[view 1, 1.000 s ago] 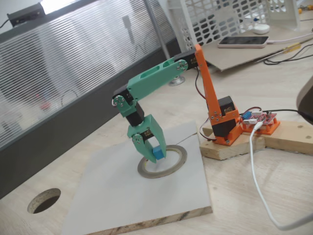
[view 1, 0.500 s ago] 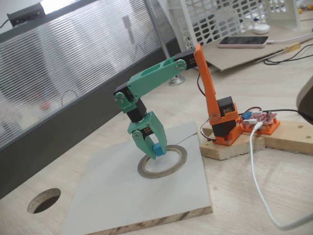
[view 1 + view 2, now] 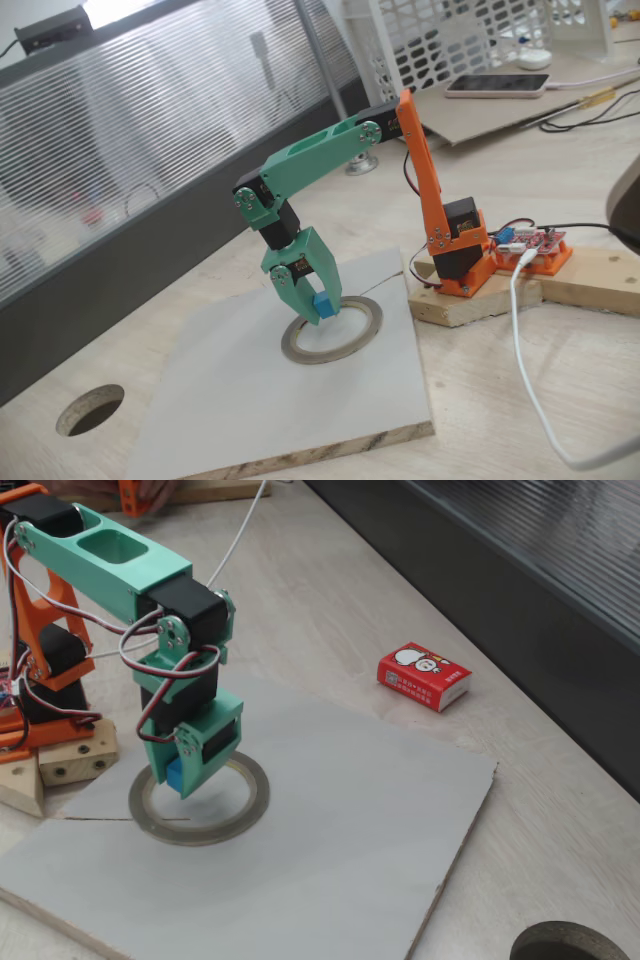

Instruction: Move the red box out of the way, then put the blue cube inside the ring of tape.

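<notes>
red box [image 3: 424, 675] on worktop, well clear of ring of tape [image 3: 199, 798] – done | pincer [image 3: 312, 309] grips blue cube [image 3: 324, 306] above ring's opening | left: lower, release

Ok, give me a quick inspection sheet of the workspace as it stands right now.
Surface: grey board on a wooden table.
Job's things: small blue cube in the claw, above the flat grey tape ring; red carton with white figure off the board.
Clutter: phone, round table hole.
Claw: shut on the cube.
Cables: white cable beside the base.
Surroundings: ribbed panel, white basket.
</notes>
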You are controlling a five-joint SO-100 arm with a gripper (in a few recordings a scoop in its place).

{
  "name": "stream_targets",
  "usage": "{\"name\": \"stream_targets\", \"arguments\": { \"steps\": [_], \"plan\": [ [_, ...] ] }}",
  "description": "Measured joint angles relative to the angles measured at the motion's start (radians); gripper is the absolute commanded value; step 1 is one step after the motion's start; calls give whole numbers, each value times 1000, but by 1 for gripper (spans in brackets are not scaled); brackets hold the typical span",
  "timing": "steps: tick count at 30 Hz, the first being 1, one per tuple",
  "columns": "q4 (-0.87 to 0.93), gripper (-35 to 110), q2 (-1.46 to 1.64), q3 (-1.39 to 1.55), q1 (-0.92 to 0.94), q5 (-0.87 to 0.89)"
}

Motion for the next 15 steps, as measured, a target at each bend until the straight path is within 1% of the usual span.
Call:
{"name": "stream_targets", "arguments": {
  "steps": [3,10,12,15],
  "plan": [
    [0,21,0,0,2,0],
    [3,45,0,5,2,0],
    [3,48,0,5,2,0],
    [3,48,0,5,2,0]
  ]
}}
